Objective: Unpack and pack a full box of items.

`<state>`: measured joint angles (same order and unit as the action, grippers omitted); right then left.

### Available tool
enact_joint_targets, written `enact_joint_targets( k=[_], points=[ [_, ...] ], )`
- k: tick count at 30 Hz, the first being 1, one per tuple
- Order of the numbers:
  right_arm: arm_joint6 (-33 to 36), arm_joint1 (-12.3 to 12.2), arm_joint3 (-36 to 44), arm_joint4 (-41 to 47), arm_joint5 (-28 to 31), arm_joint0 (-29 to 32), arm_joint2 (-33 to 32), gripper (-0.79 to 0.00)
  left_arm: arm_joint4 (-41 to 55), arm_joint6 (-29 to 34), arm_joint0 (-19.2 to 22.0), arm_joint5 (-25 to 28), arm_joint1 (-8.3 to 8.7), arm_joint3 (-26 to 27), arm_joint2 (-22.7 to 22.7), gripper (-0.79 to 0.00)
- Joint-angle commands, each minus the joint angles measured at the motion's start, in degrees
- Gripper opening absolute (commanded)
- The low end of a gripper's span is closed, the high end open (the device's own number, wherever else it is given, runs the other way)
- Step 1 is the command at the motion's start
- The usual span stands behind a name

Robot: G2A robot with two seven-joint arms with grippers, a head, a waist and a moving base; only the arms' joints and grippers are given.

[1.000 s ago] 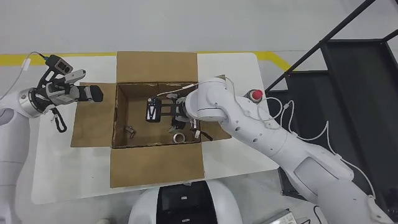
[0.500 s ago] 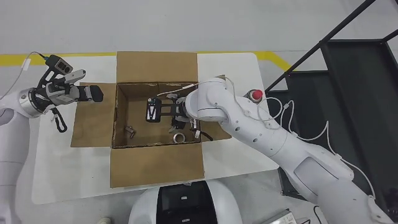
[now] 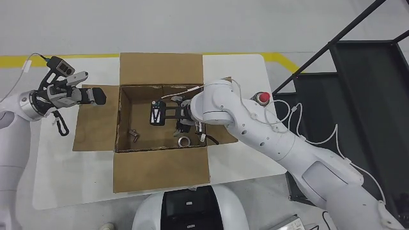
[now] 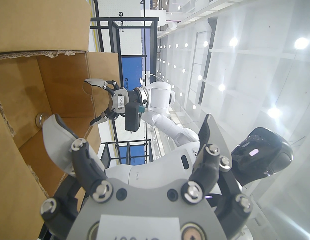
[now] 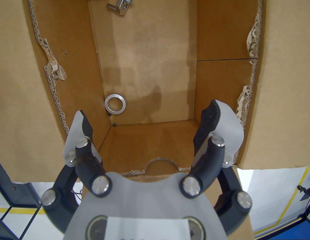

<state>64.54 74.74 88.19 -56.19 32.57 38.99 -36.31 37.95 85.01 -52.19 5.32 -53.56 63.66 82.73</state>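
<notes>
Two small metal parts are lying on the floor of the open cardboard box (image 3: 160,69). A ring (image 3: 183,141) is sitting just beside the long wall nearest the robot. An L-shaped bracket (image 3: 133,133) is resting near the end wall on the left arm's side. The floor between them is showing bare. All four flaps (image 3: 161,169) are lying folded outward on the white table (image 3: 236,70), leaving the mouth fully open.

The right gripper (image 3: 181,122) is hanging over the box end opposite the bracket and pointing downward, with its arm stretching in across the flap on that side. Its claw is standing wide apart and gripping nothing. How far it is sitting below the rim is hard to judge, possibly about level with it.

The left gripper (image 3: 89,95) is hovering above the flap on its own side, outside the box walls and aimed sideways toward the opening. Its fingers are spread wide, with nothing between them.

The right wrist view is looking straight down the interior. The ring (image 5: 106,104) is lying close to the floor crease, the bracket (image 5: 122,4) is at the far end, and torn paper is curling along both long rim edges. The left wrist view is giving the side-on angle, with the right gripper (image 4: 93,101) in profile against the far wall and the ring (image 4: 39,119) peeking out behind the left claw's own finger.
</notes>
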Motion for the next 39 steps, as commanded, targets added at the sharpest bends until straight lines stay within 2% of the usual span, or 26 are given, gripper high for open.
enact_joint_targets(
  k=[1, 8, 16, 17, 18, 21, 24, 27, 31, 32, 34, 35, 39],
  points=[
    [-1.03, -0.05, 0.17, -0.74, -0.52, 0.59, 0.00, 0.000, 0.00, 0.00, 0.00, 0.00, 0.00, 0.00, 0.00, 0.000],
    [-0.45, 0.73, -2.68, -0.37, -0.20, 0.16, 2.16, 0.000, 0.00, 0.00, 0.00, 0.00, 0.00, 0.00, 0.00, 0.000],
    [-2.61, 3.05, -11.84, -2.47, -1.28, -1.75, 6.59, 0.000, 0.00, 0.00, 0.00, 0.00, 0.00, 0.00, 0.00, 0.000],
    [-2.29, 3.36, -12.89, -2.99, -1.34, -2.09, 7.21, -0.012, 0.00, 0.00, 0.00, 0.00, 0.00, 0.00, 0.00, 0.000],
    [-2.57, 3.69, -13.61, -2.86, -1.48, -2.32, 7.59, -0.068, 0.00, 0.00, 0.00, 0.00, 0.00, 0.00, 0.00, 0.000],
    [-3.95, 4.44, -15.76, -2.11, -1.89, -2.54, 8.19, -0.129, 0.00, 0.00, 0.00, 0.00, 0.00, 0.00, 0.00, 0.000],
    [-4.66, 5.10, -17.03, -2.13, -1.85, -2.54, 9.07, -0.157, 0.00, 0.00, 0.00, 0.00, 0.00, 0.00, 0.00, 0.000],
    [-5.03, 5.76, -18.38, -2.26, -1.65, -2.98, 9.75, -0.135, 0.00, 0.00, 0.00, 0.00, 0.00, 0.00, 0.00, 0.000],
    [-5.26, 6.58, -20.38, -2.14, -0.55, -3.63, 10.55, -0.185, 0.00, 0.00, 0.00, 0.00, 0.00, 0.00, 0.00, 0.000],
    [-5.17, 6.79, -20.96, -1.95, 0.00, -3.77, 10.79, -0.234, 0.00, 0.00, 0.00, 0.00, 0.00, 0.00, 0.00, 0.000],
    [-5.53, 7.21, -22.01, -1.01, 0.79, -3.92, 11.03, -0.243, 0.00, 0.00, 0.00, 0.00, 0.00, 0.00, 0.00, 0.000],
    [-5.46, 7.43, -22.49, -0.89, 1.11, -4.01, 11.29, -0.286, 0.00, 0.00, 0.00, 0.00, 0.00, 0.00, 0.00, 0.000],
    [-6.06, 8.19, -24.05, -0.41, 1.55, -4.24, 11.84, -0.336, 0.00, 0.00, 0.00, 0.00, 0.00, 0.00, 0.00, 0.000]
  ],
)
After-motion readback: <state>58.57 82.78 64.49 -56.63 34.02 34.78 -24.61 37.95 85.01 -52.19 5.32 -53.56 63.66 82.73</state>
